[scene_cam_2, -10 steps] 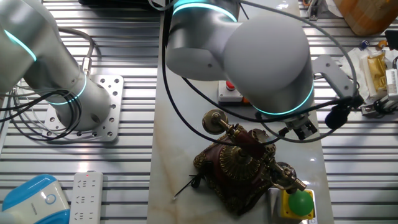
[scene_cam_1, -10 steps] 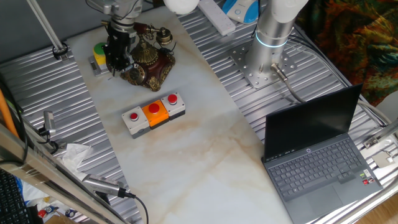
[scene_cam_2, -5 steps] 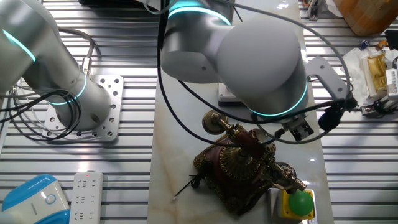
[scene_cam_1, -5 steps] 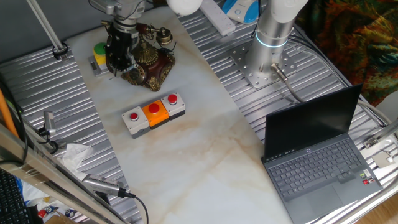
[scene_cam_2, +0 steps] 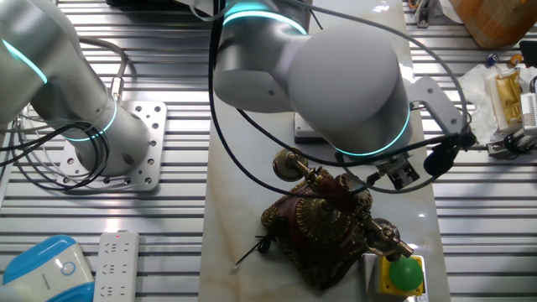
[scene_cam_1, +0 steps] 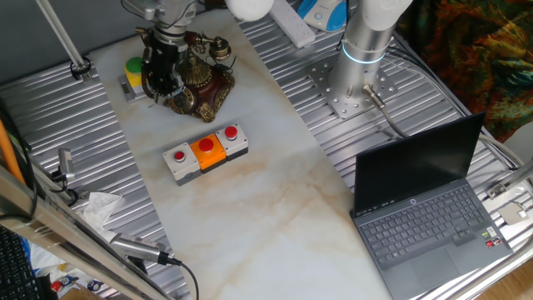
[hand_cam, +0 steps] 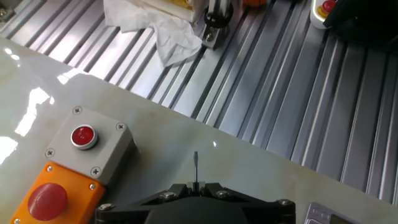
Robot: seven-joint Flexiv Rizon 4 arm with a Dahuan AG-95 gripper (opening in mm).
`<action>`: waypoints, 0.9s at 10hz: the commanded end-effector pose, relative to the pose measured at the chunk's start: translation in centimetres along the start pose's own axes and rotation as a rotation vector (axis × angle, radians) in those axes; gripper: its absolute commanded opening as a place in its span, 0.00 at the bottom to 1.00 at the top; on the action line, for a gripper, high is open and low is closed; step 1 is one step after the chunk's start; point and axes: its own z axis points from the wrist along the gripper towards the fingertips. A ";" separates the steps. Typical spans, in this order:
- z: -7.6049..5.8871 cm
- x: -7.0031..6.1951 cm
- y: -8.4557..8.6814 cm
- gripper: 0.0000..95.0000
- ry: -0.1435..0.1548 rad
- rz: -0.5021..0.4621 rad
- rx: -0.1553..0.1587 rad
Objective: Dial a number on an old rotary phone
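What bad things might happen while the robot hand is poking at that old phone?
1. The phone is small and sits loose on the smooth table, so a push on its dial might slide or tip it.
2. The green button box sits right beside the phone and could get bumped.
3. The dial looks small in the fixed views, so a missed hole would be hard to spot.

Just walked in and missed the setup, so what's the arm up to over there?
The arm has its gripper down at the old rotary phone, right by the front of the phone where the dial faces, at the far corner of the marble table. It looks to be working the dial, though the contact itself is hidden; the fingers are shut. The handset sits on its cradle. The grey button box lies apart, untouched, nearer the middle.
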 end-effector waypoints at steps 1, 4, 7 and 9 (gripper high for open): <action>0.0 0.0 0.0 0.00 0.001 -0.002 0.001; 0.0 0.5 0.0 0.00 0.003 -0.003 0.003; 0.0 0.8 -0.1 0.00 0.010 0.002 0.004; 0.0 1.2 -0.1 0.00 0.014 0.004 0.007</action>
